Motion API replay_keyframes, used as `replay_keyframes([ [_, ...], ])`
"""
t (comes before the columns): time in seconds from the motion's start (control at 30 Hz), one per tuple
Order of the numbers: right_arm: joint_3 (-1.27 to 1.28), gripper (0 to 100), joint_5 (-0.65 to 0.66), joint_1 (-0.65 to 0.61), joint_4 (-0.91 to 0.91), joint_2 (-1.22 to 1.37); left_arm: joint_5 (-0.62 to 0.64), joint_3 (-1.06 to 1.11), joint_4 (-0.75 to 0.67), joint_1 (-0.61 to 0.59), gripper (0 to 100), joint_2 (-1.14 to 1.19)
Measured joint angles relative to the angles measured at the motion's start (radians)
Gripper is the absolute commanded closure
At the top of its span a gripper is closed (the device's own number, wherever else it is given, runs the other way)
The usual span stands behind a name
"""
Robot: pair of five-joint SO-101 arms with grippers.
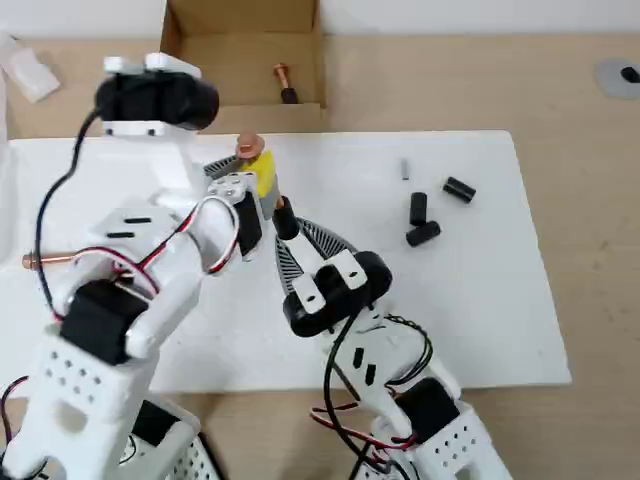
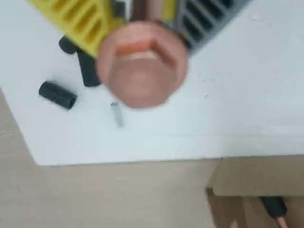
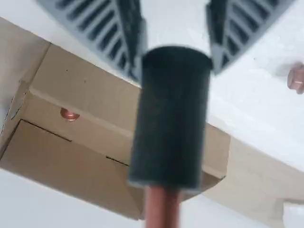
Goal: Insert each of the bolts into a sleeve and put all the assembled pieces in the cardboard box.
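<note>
Near the upper middle of the high view, just below the open brown cardboard box (image 1: 230,60), the left gripper (image 1: 252,165) has its yellow and grey fingers (image 2: 71,19) pinching the copper-coloured metal bolt (image 2: 142,66) just behind its broad round head. The right gripper (image 3: 173,28) has its grey ribbed fingers (image 3: 104,28) clamped on one end of the short black cylindrical sleeve (image 3: 173,114). A copper shank shows at the sleeve's free end, so the two look partly mated. Both parts read as small, light and rigid. The smooth round shank is probably slippery and could twist in a pinch, so a hold close under the head suits it. The sleeve is best held across its side, leaving the bore open. Three loose black sleeves (image 1: 418,208) lie toward the right of the white board (image 1: 480,300) on the desk, and one finished piece (image 1: 284,82) lies in the box.
</note>
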Motion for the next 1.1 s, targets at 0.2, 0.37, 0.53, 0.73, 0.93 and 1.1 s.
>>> replay_keyframes([
  [0.2, 0.000, 98.9, 0.000, 0.000, 0.000, 0.000, 0.000, 0.035, -0.037, 0.003, 99, 0.002],
  [0.37, 0.000, 98.9, 0.000, 0.000, 0.000, 0.000, 0.000, 0.035, -0.037, 0.003, 97, 0.002],
  [0.53, 0.000, 98.9, 0.000, 0.000, 0.000, 0.000, 0.023, 0.035, -0.037, 0.003, 87, 0.002],
  [0.73, 0.000, 98.9, -0.003, 0.002, 0.000, 0.000, 0.150, 0.035, -0.002, 0.002, 84, 0.000],
  [0.93, 0.000, 98.9, -0.002, 0.003, 0.000, 0.000, 0.164, 0.029, 0.034, 0.002, 83, 0.000],
  [1.1, 0.000, 98.9, -0.002, 0.003, 0.000, 0.000, 0.138, -0.078, 0.121, 0.002, 81, 0.000],
])
